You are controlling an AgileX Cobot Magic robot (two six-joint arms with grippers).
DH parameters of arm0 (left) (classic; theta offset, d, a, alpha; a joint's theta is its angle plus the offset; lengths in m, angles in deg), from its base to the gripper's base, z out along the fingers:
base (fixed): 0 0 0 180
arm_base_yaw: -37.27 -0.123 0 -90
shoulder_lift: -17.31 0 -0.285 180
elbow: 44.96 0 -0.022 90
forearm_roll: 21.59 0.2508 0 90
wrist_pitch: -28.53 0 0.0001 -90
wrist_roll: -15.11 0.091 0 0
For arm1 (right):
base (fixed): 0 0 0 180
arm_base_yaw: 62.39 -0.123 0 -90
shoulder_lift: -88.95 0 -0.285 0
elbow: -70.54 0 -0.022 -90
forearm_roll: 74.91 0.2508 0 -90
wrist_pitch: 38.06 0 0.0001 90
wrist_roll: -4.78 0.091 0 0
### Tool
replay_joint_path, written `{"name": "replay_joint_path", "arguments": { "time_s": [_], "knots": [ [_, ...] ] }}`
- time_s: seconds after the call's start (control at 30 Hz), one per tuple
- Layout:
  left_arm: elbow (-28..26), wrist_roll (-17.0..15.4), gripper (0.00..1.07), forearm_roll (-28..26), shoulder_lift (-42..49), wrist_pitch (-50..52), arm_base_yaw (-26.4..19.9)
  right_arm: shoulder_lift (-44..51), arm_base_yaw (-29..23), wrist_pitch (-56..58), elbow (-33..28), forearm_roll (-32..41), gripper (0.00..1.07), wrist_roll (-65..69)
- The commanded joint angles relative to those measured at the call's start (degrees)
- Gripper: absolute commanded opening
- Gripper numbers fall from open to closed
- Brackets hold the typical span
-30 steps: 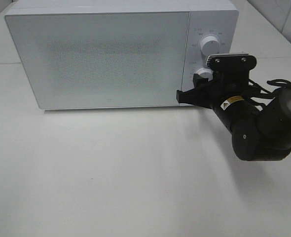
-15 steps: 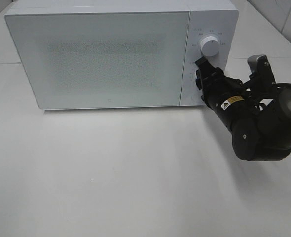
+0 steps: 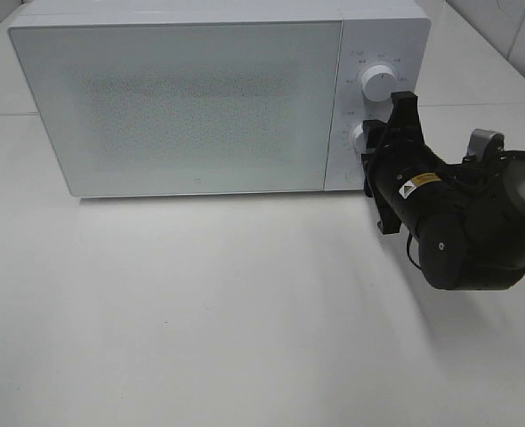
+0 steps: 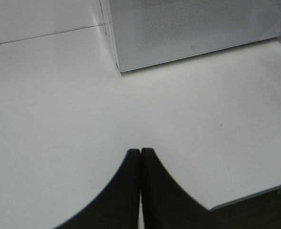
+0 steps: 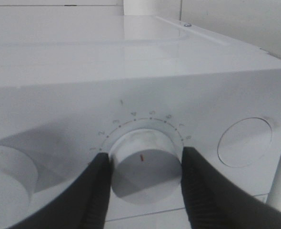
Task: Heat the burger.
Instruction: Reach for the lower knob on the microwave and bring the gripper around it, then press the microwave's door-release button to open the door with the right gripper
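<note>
Two grippers: right gripper point(image 5: 145, 177) pinching the lower dial point(image 3: 363, 136) of the white microwave point(image 3: 245, 11) from both sides, left gripper point(image 4: 140, 160) with fingers pressed together over the white table point(image 4: 50, 105) near the microwave's front corner, door point(image 3: 182, 102) shut; burger's whereabouts cannot be told.

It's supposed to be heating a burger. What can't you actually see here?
The burger: in no view; the closed, speckled microwave door hides whatever is inside.
The lower knob: high view, mostly covered by the right arm's fingers.
The dial numbers: right wrist view, too blurred to read.
Left arm: left wrist view shows only the left arm's fingers, shut.
</note>
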Motion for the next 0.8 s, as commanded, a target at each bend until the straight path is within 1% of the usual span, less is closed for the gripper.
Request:
{"name": "replay_joint_path", "arguments": {
  "time_s": [0.03, 0.13, 0.17, 0.2, 0.23, 0.27, 0.3, 0.33, 0.37, 0.4, 0.43, 0.47, 0.67, 0.8],
  "knots": [
    [0.0, -0.34, 0.0, 0.29, 1.15, 0.74, -0.06, 0.29, 0.0, -9.68, 0.46, -2.06, 0.0, 0.69],
    [0.0, -0.34, 0.0, 0.29, 1.15, 0.74, -0.06, 0.29, 0.0, -9.63, 0.46, -2.06, 0.01, 0.69],
    [0.0, -0.34, 0.0, 0.29, 1.15, 0.74, -0.06, 0.29, 0.0, -9.68, 0.46, -2.06, 0.1, 0.69],
    [0.0, -0.34, 0.0, 0.29, 1.15, 0.74, -0.06, 0.29, 0.0, -9.85, 0.46, -2.06, 0.22, 0.69],
    [0.0, -0.34, 0.0, 0.29, 1.15, 0.74, -0.06, 0.29, 0.0, -9.85, 0.46, -2.06, 0.22, 0.69],
    [0.0, -0.34, 0.0, 0.29, 1.15, 0.74, -0.06, 0.29, 0.0, -9.97, 0.46, -2.01, 0.29, 0.69],
    [0.0, -0.34, 0.0, 0.29, 1.15, 0.74, -0.06, 0.29, 0.0, -10.2, 0.4, -2.01, 0.43, 0.69],
    [0.0, -0.34, 0.0, 0.29, 1.15, 0.74, -0.06, 0.29, 0.0, -10.2, 0.4, -2.01, 0.43, 0.69],
    [0.0, -0.34, 0.0, 0.29, 1.15, 0.74, -0.06, 0.29, 0.0, -10.2, 0.4, -1.89, 0.49, 0.63],
    [0.0, -0.34, 0.0, 0.29, 1.15, 0.74, -0.06, 0.29, 0.0, -10.2, 0.4, -1.89, 0.49, 0.63],
    [0.0, -0.34, 0.0, 0.29, 1.15, 0.74, -0.06, 0.29, 0.0, -10.03, 0.4, -1.83, 0.59, 0.46],
    [0.0, -0.34, 0.0, 0.29, 1.15, 0.74, -0.06, 0.29, 0.0, -10.03, 0.4, -1.89, 0.63, 0.46],
    [0.0, -0.34, 0.0, 0.29, 1.15, 0.74, -0.06, 0.4, 0.0, -10.08, 0.23, -2.98, 0.63, 0.0],
    [0.0, -0.34, 0.0, 0.29, 1.15, 0.74, -0.06, 1.2, 0.0, -10.31, -1.95, -4.81, 0.63, -2.18]
  ]
}}
